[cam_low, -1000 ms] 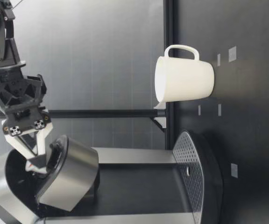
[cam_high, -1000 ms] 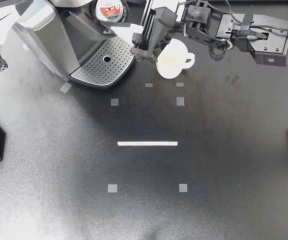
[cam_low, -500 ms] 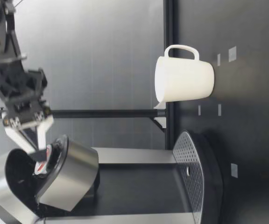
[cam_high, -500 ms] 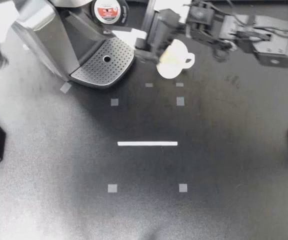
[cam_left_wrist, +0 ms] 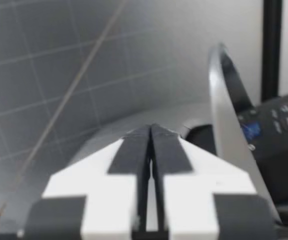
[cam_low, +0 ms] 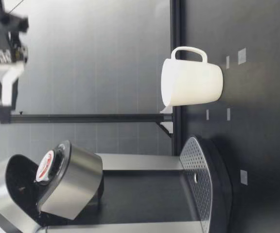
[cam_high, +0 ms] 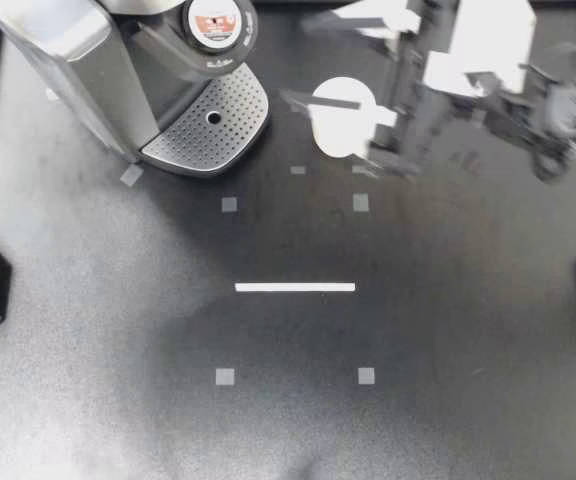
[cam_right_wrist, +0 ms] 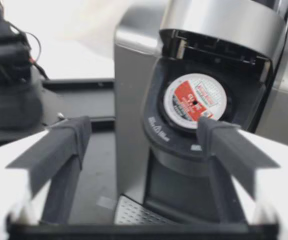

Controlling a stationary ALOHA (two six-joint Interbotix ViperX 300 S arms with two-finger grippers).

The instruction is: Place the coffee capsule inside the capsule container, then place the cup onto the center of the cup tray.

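Observation:
The red-and-white coffee capsule (cam_high: 215, 22) sits in the open holder on top of the coffee machine (cam_high: 88, 70); nothing touches it. In the right wrist view the capsule (cam_right_wrist: 195, 101) lies ahead of the spread fingers. My right gripper (cam_high: 318, 58) is open, empty and blurred, high above the white cup (cam_high: 340, 118). The cup stands upright on the table beside the perforated cup tray (cam_high: 218, 135). In the low view my right gripper (cam_low: 1, 104) hangs well above the capsule (cam_low: 45, 166) and the cup (cam_low: 191, 82). My left gripper (cam_left_wrist: 151, 150) is shut and empty beside the machine's raised lid (cam_left_wrist: 229, 115).
The machine fills the table's far left corner, its lid tilted open. Small grey squares (cam_high: 360, 203) and a white strip (cam_high: 295, 287) mark the black tabletop. A black frame rail (cam_low: 175, 73) runs behind the cup.
My right gripper has opened wider, risen and pulled back to the right. My left arm has moved to the top view's upper left corner.

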